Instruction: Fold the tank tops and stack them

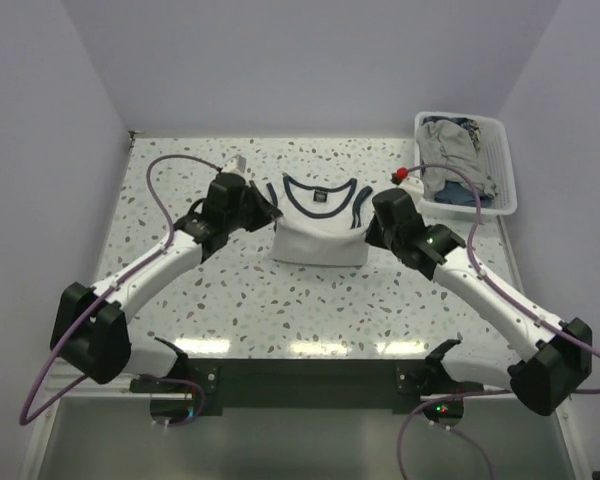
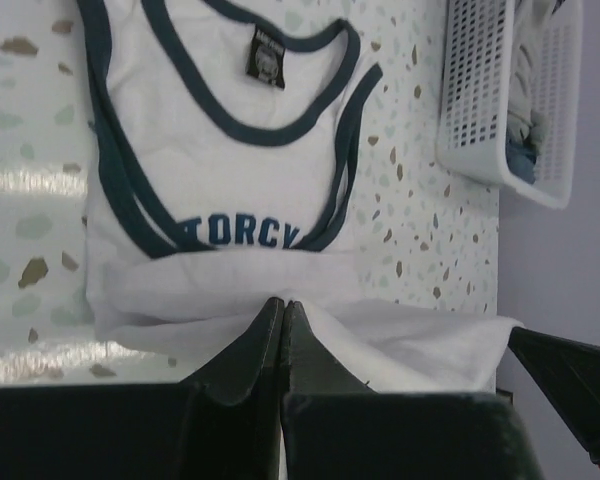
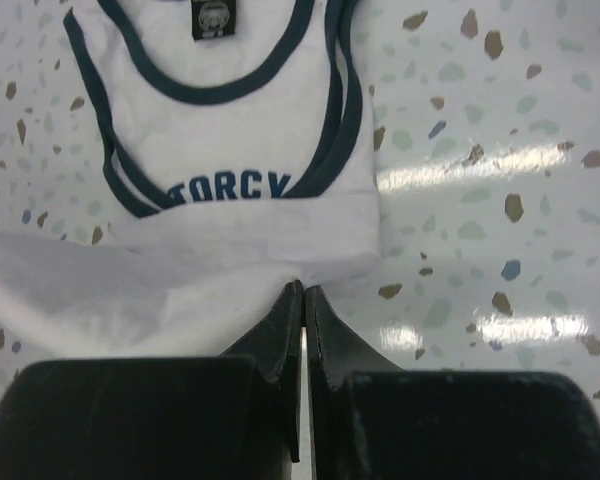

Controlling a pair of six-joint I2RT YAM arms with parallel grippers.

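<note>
The white tank top with navy trim lies on the speckled table, neck toward the far side and its lower part folded up over the chest. My left gripper is shut on the folded white edge at the shirt's left side, and the cloth is pinched at the tips. My right gripper is shut on the same edge at the right side. The blue chest print shows just above the fold. A grey tank top lies crumpled in the basket.
A white slatted basket stands at the far right corner, holding more clothes. It shows in the left wrist view as well. A small red cable fitting sits on my right wrist. White walls enclose the table on three sides.
</note>
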